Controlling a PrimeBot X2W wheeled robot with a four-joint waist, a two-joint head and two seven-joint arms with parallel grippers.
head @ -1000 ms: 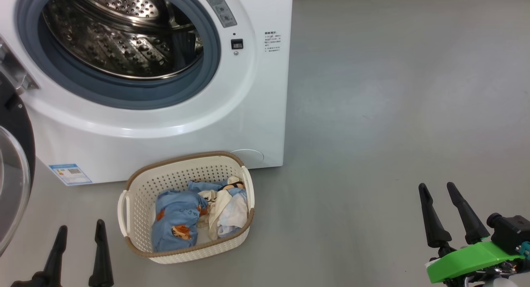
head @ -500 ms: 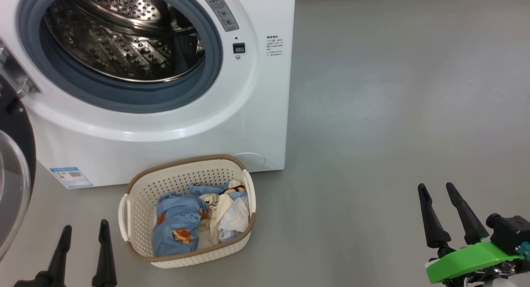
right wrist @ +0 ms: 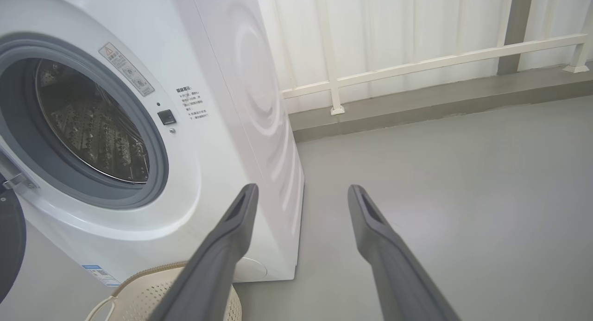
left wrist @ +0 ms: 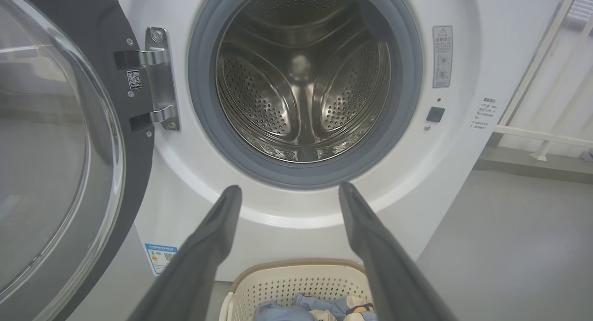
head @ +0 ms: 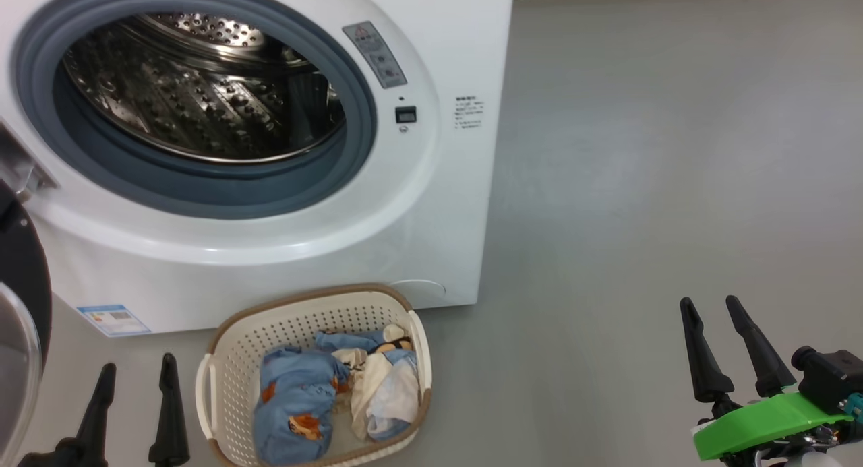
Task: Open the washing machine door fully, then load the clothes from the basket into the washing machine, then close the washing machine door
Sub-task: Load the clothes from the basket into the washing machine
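The white washing machine (head: pixel 445 204) fills the upper left of the head view, its steel drum (head: pixel 195 89) bare inside the grey-blue gasket. The black washing machine door (head: pixel 17 346) (left wrist: pixel 55 140) hangs swung open at the far left. On the floor in front stands the cream basket (head: pixel 222 359) (left wrist: pixel 296 279), holding the clothes (head: pixel 303 399): light blue cloth with orange prints and pale cream cloth. My left gripper (head: pixel 138 367) (left wrist: pixel 287 189) is open, just left of the basket. Far to the right, my right gripper (head: pixel 708 302) (right wrist: pixel 301 187) is open above bare floor.
Grey floor (head: pixel 640 184) stretches wide to the right of the machine. In the right wrist view a white railing (right wrist: pixel 417 64) and a low ledge run along the back wall. The open door juts out left of my left gripper.
I have moved, so machine and basket sit lower and more to the right in the picture. Both grippers keep their places in the picture and stay open.
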